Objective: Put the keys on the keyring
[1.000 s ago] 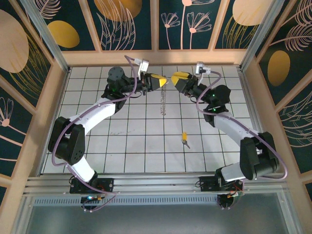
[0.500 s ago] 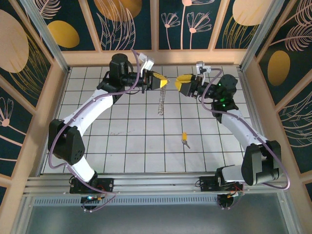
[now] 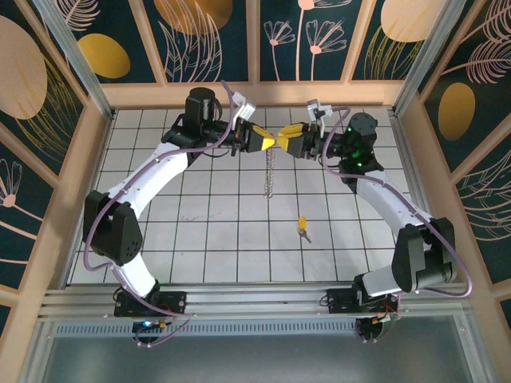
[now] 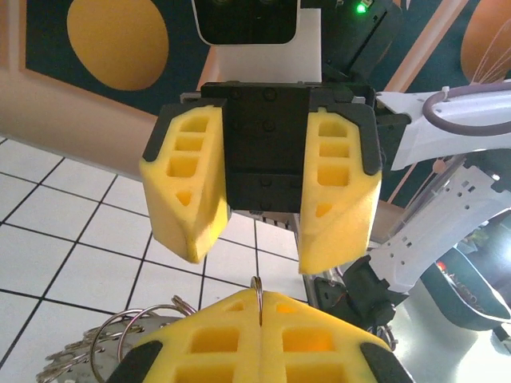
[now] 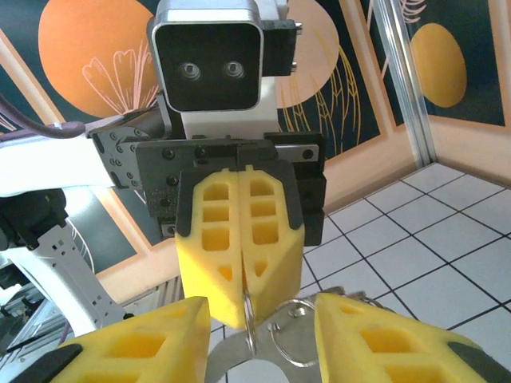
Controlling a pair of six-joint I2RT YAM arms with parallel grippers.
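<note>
Left claw (image 3: 271, 142): shut tight, keyring (image 3: 270, 171) pinched, its length hung below.
Right claw (image 3: 286, 142): held open, nothing gripped, just beside keyring.
Key (image 3: 303, 226): laid on surface (image 3: 215, 239), well apart.

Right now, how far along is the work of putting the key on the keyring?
Done: the keyring is picked up. The left gripper, jaws shut, pinches its top and the rest hangs below. In hand: the right gripper, jaws open, faces that pinched end closely. Left: the key lies on the table, untouched, so it must be fetched and threaded on.
</note>
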